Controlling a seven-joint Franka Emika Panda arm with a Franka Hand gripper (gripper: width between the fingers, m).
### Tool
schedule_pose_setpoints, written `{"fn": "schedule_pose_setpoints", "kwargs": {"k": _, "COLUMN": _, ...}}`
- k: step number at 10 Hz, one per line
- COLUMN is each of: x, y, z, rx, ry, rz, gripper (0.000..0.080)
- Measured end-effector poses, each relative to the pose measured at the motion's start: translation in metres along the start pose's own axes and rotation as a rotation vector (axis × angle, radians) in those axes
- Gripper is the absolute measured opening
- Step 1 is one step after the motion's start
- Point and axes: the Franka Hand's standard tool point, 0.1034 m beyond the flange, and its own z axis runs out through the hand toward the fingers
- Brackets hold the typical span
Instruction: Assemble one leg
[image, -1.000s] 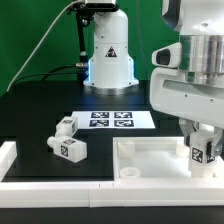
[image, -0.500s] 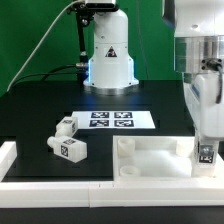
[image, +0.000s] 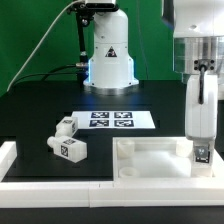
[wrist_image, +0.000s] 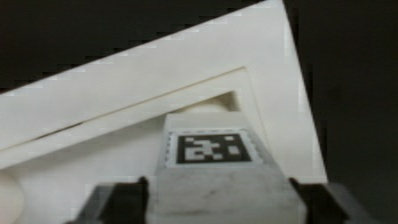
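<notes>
My gripper (image: 201, 148) hangs at the exterior view's right, shut on a white leg (image: 201, 155) with a black-and-white tag. It holds the leg upright at the right corner of the large white rimmed panel (image: 150, 160). In the wrist view the leg (wrist_image: 214, 150) fills the space between my dark fingers (wrist_image: 121, 205), with my gripper (wrist_image: 217, 208) over the panel's corner (wrist_image: 267, 60). I cannot tell if the leg's lower end touches the panel. Two loose legs (image: 66, 127) (image: 70, 149) lie on the black table at the left.
The marker board (image: 110, 120) lies flat at the table's middle. A white robot base (image: 108, 55) stands behind it against a green backdrop. A white rail (image: 10, 165) runs along the table's front left edge.
My wrist has turned, so the gripper now looks narrower in the exterior view. The held leg is still at the panel's right corner.
</notes>
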Motion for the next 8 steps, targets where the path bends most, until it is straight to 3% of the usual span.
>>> {"fn": "schedule_pose_setpoints", "kwargs": {"k": 1, "x": 0.0, "y": 0.0, "z": 0.0, "rx": 0.0, "ry": 0.0, "rz": 0.0, "gripper": 0.0497}}
{"fn": "schedule_pose_setpoints", "kwargs": {"k": 2, "x": 0.0, "y": 0.0, "z": 0.0, "rx": 0.002, "ry": 0.0, "rz": -0.02, "gripper": 0.0497}}
{"fn": "schedule_pose_setpoints", "kwargs": {"k": 3, "x": -0.002, "y": -0.001, "z": -0.005, "rx": 0.008, "ry": -0.007, "rz": -0.104, "gripper": 0.0616}}
{"fn": "schedule_pose_setpoints", "kwargs": {"k": 7, "x": -0.015, "y": -0.01, "z": -0.058, "rx": 0.036, "ry": -0.064, "rz": -0.144, "gripper": 0.0648}}
{"fn": "schedule_pose_setpoints", "kwargs": {"k": 8, "x": -0.014, "y": -0.009, "z": -0.054, "rx": 0.037, "ry": -0.06, "rz": -0.146, "gripper": 0.0649}}
